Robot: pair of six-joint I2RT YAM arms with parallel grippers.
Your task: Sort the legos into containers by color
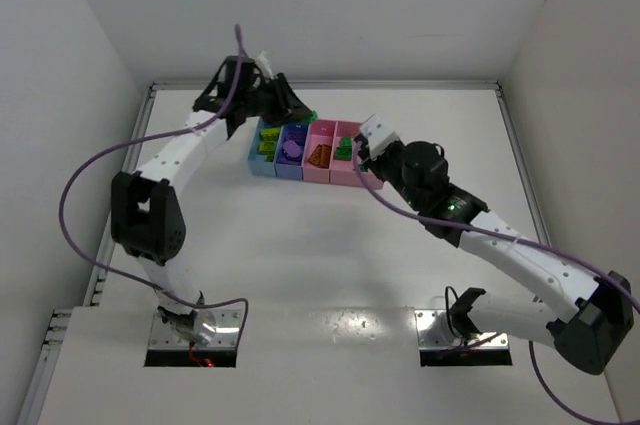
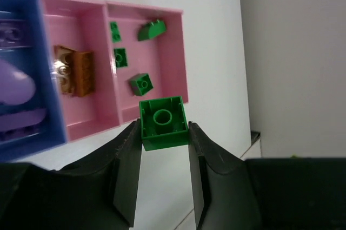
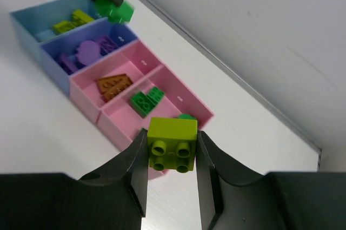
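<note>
The containers (image 1: 318, 177) stand in a row at the table's far middle: light blue, blue, narrow pink, wider pink. My left gripper (image 2: 164, 132) is shut on a green lego (image 2: 164, 123) and holds it above the table at the back of the bins; the wider pink bin (image 2: 175, 51) holds several green legos (image 2: 141, 84). My right gripper (image 3: 172, 146) is shut on a yellow-green lego (image 3: 172, 143) beside the wider pink bin's end (image 3: 200, 112). Two orange pieces lie in the narrow pink bin, purple pieces (image 3: 89, 51) in the blue bin, yellow legos (image 3: 73, 21) in the light blue bin.
The left gripper (image 1: 290, 110) hangs over the back of the bins, the right gripper (image 1: 365, 150) at their right end. White walls close in the table on the left, back and right. A purple cable (image 1: 100, 160) loops off the left arm.
</note>
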